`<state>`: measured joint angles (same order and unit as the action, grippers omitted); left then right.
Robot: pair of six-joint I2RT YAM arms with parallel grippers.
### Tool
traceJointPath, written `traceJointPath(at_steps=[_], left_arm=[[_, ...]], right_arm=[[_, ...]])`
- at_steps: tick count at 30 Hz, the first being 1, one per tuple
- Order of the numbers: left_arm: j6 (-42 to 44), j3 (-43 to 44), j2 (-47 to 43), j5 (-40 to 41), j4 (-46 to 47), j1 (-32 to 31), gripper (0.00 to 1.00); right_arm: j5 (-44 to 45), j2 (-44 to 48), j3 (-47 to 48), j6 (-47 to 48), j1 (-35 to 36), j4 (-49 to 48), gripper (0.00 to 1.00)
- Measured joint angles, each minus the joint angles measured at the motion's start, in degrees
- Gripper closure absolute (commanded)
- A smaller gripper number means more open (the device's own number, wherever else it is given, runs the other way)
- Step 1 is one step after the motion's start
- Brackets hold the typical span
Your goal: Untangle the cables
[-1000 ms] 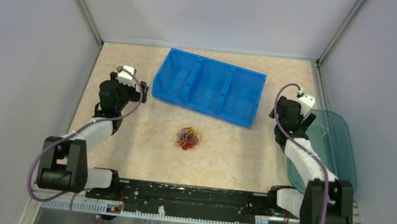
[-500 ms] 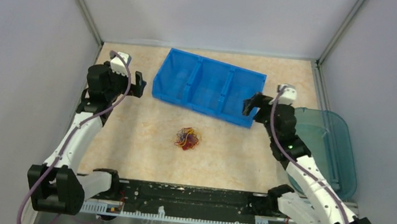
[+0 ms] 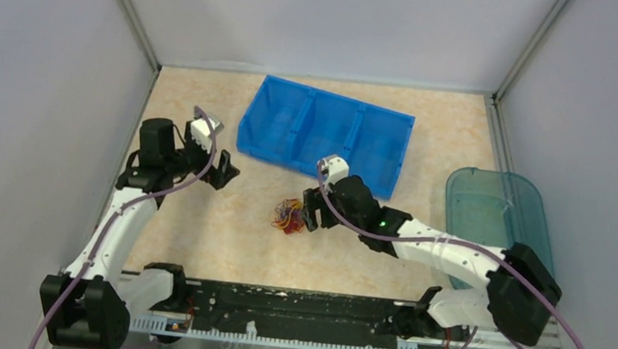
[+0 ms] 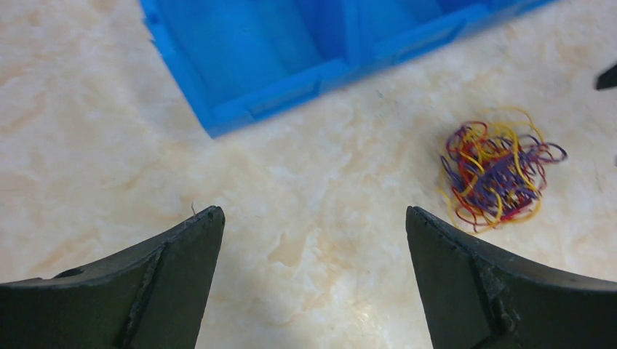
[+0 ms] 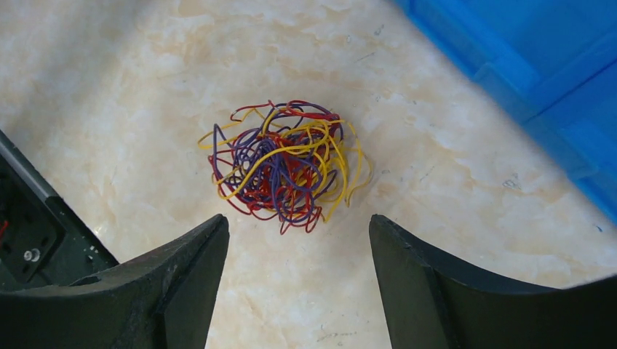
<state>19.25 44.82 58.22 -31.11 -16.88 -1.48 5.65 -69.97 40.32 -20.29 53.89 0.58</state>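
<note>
The cables (image 3: 291,215) lie as one small tangled ball of thin red, yellow and purple strands on the table, in front of the blue bin (image 3: 315,165). My right gripper (image 3: 310,209) hovers just right of the ball. In the right wrist view the cables (image 5: 282,166) sit just beyond the right gripper (image 5: 298,218), which is open with nothing between its fingers. My left gripper (image 3: 224,170) hangs left of the ball, wide open and empty. The left wrist view has the cables (image 4: 495,169) well off to the upper right of the left gripper (image 4: 311,211).
The blue bin (image 4: 276,94) has three compartments and stands at the back centre; its corner (image 5: 538,80) is close to the right gripper. A teal translucent tray (image 3: 543,221) lies at the right edge. Grey walls enclose the table.
The right arm swung from the right side of the table across to the tangle, and its jaws narrowed a little. The left gripper moved nearer and toward the middle.
</note>
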Motion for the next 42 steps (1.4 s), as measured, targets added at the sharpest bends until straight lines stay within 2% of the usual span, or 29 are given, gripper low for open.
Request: traceJointPath(at_steps=[7, 16, 23, 27, 35, 42], left_arm=[[4.1, -1.6, 1.6, -7.0, -2.9, 0.0, 0.00], [7.2, -2.5, 3.3, -11.6, -3.8, 0.0, 0.00], [9.0, -3.6, 2.5, -13.4, -4.2, 0.0, 0.00], [9.4, -3.7, 1.6, -13.8, -4.5, 0.0, 0.00], [11.3, -3.7, 0.5, -16.1, -7.5, -0.3, 0.01], [13.6, -2.1, -0.3, -18.2, -13.7, -1.0, 0.02]], right_arm=[[-5.7, -12.4, 7.4, 2.7, 0.0, -1.0, 0.43], [-11.4, -19.6, 11.6, 3.8, 0.0, -1.4, 0.53], [-13.0, -20.7, 11.6, 3.9, 0.0, -1.6, 0.77], [-13.7, -21.3, 11.6, 4.0, 0.0, -1.8, 1.00], [-15.1, -20.5, 11.6, 3.5, 0.0, -2.3, 1.00], [-17.6, -15.4, 11.7, 2.4, 0.0, -2.8, 1.00]])
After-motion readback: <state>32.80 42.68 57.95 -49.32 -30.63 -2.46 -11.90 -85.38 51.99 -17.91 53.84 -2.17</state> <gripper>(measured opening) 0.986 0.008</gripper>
